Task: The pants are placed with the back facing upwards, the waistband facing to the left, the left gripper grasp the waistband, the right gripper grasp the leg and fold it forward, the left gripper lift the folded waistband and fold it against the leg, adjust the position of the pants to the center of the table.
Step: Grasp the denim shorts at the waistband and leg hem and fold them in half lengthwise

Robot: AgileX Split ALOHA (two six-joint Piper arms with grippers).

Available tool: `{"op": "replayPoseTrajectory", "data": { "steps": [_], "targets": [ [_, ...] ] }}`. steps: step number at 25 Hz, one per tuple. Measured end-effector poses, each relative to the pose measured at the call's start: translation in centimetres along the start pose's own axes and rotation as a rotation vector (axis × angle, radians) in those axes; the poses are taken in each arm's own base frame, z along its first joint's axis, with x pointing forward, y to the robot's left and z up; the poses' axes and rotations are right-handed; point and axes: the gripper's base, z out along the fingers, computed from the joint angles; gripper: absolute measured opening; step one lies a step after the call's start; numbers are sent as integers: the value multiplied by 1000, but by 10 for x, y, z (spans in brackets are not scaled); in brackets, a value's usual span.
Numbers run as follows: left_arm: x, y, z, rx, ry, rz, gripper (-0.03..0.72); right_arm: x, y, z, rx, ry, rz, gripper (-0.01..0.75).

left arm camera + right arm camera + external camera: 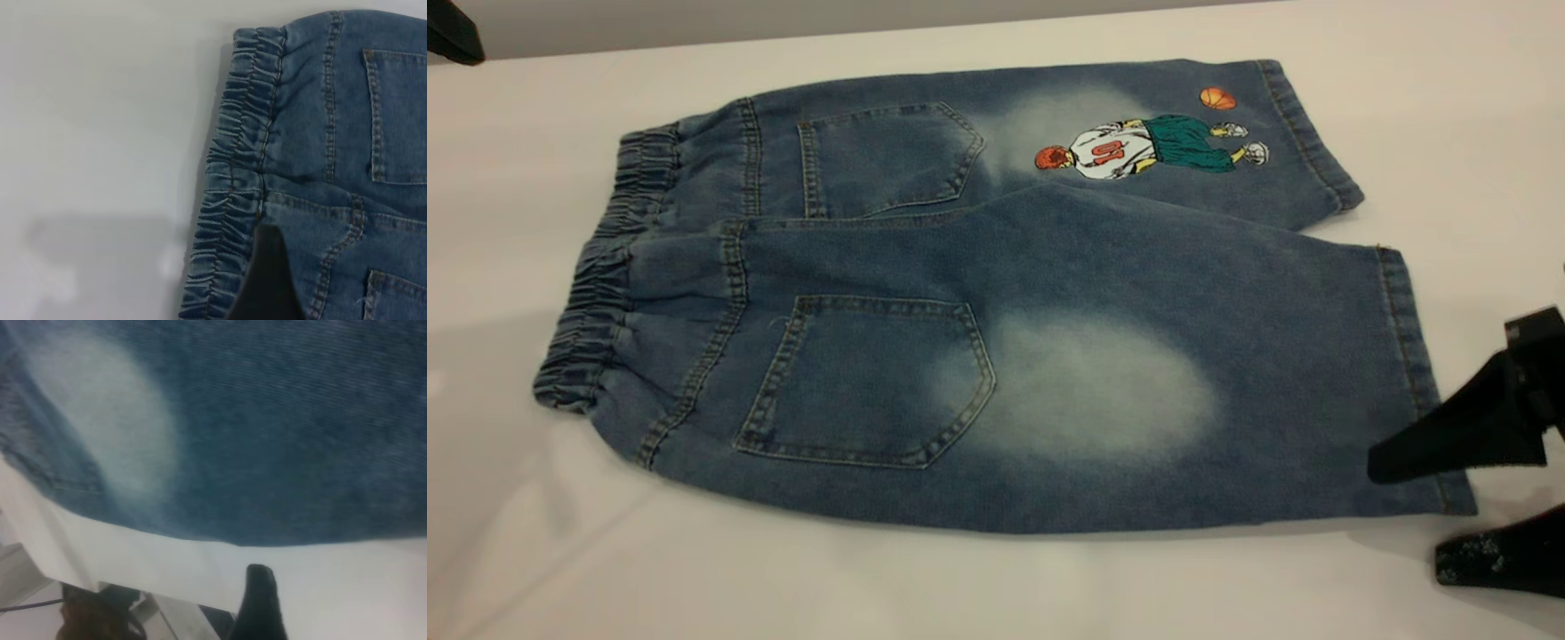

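We found the pants (996, 293) lying flat on the white desk (996, 587), back side up, with the waistband (605, 276) at nine o'clock and the two leg hems at three o'clock in the exterior view. The leg (1138, 391) with the plain faded patch lay nearer the camera, toward six o'clock; the printed leg lay beyond it toward twelve o'clock.

The right gripper (1476, 498) stood at about four o'clock of the garment. Its jaws were spread wide, one black wedge over the near corner of the plain leg's hem, the other over the bare desk just beside it. Nothing was between them. We could not tell whether the upper wedge touched the cloth. In the right wrist view a single dark fingertip (260, 600) showed over the desk, close to the edge of the denim.

The left gripper (267, 280) showed in the left wrist view only as one dark finger, in front of the gathered waistband near the centre seam. We could not tell how its jaws stood, nor whether they touched the fabric. In the exterior view a dark part of an arm (452, 31) sat at the far corner, around ten o'clock, well apart from the pants.

The cartoon print (1147, 147) showed a basketball player in a white jersey with red figures, which we read as "10", and an orange ball (1216, 98) beside him.
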Motion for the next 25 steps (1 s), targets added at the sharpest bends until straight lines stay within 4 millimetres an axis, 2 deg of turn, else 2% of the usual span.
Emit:
{"op": "replayPoseTrajectory", "data": {
  "steps": [7,20,25],
  "targets": [
    [0,0,0,0,-3,0,519,0,-3,4,-12,23,10,492],
    [0,0,0,0,-1,1,519,-40,7,5,-46,-65,-82,486],
    [0,0,0,0,-3,2,519,-41,9,5,-65,-72,-80,486]
  ]
}}
